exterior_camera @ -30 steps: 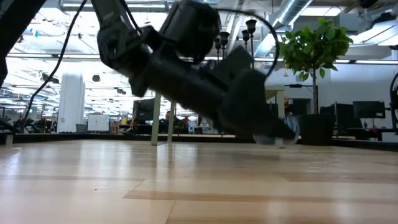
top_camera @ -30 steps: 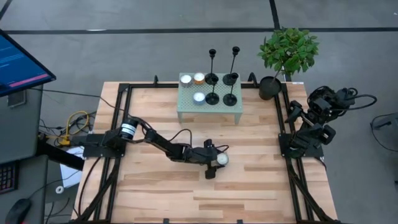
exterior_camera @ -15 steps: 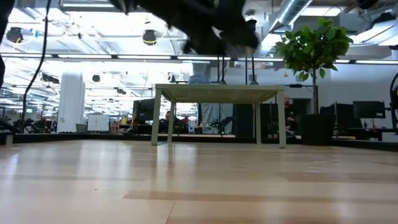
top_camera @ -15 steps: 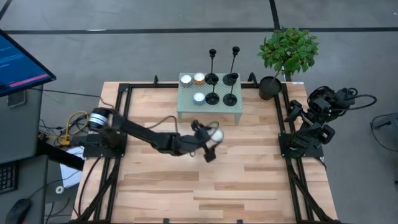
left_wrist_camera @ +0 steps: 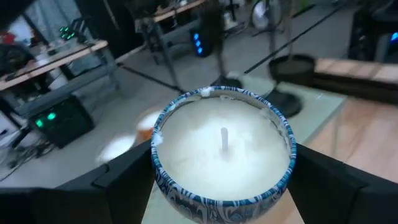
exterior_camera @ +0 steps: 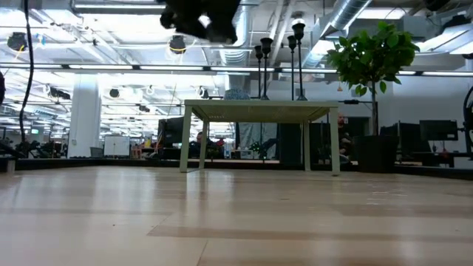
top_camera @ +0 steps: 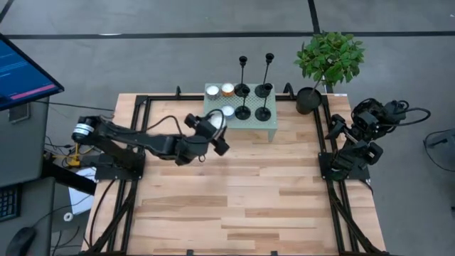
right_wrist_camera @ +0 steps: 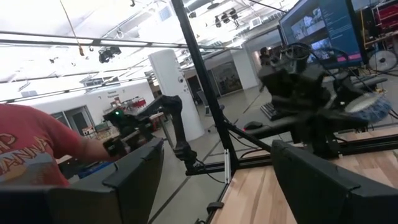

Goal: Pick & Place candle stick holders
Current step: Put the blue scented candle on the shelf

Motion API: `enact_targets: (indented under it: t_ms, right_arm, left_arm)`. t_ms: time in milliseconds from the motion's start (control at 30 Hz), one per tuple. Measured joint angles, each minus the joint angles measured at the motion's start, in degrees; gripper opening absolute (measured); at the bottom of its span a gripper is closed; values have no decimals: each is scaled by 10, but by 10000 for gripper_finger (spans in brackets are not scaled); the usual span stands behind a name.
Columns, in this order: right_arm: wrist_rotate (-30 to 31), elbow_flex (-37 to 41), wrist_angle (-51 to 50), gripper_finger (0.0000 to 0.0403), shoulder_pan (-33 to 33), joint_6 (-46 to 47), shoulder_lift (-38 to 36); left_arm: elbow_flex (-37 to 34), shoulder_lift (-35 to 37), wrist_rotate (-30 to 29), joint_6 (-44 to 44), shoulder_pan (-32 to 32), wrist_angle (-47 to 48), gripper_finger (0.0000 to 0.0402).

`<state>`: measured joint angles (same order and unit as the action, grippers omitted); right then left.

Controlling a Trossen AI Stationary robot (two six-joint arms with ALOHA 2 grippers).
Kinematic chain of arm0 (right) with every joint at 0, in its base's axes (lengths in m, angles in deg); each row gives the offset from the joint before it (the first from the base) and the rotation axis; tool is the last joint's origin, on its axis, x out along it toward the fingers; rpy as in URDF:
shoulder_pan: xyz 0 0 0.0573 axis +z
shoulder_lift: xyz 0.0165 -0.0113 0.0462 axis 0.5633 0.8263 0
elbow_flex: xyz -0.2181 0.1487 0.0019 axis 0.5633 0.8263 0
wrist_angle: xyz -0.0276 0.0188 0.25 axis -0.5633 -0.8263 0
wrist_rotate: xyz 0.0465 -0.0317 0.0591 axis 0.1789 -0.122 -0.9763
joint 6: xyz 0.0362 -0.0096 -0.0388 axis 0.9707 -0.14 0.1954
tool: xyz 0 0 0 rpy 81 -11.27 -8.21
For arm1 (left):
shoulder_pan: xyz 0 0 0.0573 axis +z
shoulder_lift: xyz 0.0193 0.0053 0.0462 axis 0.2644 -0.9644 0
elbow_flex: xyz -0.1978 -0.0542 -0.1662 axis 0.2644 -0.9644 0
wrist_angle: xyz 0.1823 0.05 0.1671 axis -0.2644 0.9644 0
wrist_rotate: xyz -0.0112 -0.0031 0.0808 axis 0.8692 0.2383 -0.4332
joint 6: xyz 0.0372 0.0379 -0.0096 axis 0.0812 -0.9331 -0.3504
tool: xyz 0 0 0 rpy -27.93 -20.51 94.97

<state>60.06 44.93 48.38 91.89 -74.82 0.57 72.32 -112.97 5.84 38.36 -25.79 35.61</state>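
Four candlesticks (top_camera: 252,92) upright on green stand (top_camera: 213,124); left hand (top_camera: 208,128) clamped on candle (left_wrist_camera: 222,149).
High view: stems vertical, discs on stand's right half; left hand at stand's front-left edge; wood table (top_camera: 234,206) open in front; right hand (top_camera: 340,128) at right edge, grip unclear. Low view: stems (exterior_camera: 298,63) vertical. Left wrist view: candle upright between fingers (left_wrist_camera: 127,177).

Green stand (top_camera: 213,121) at table's (top_camera: 234,206) far edge carries three small candles (top_camera: 220,91); potted plant (top_camera: 328,60) just beside it
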Motion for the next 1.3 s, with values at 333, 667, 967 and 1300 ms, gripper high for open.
enact_targets:
  t_ms: [333,667,967,1300]
  right_arm:
    - [0,0,-2,286,0,-1,0]
    - [0,0,-2,286,0,-1,0]
    - [0,0,-1,286,0,0,0]
    - [0,0,-1,286,0,0,0]
  left_arm:
    - [-126,90,60,102,84,0,320]
    - [-135,72,255,71,191,1,320]
    - [-135,67,310,68,231,-2,320]
    - [-134,37,330,67,231,0,320]
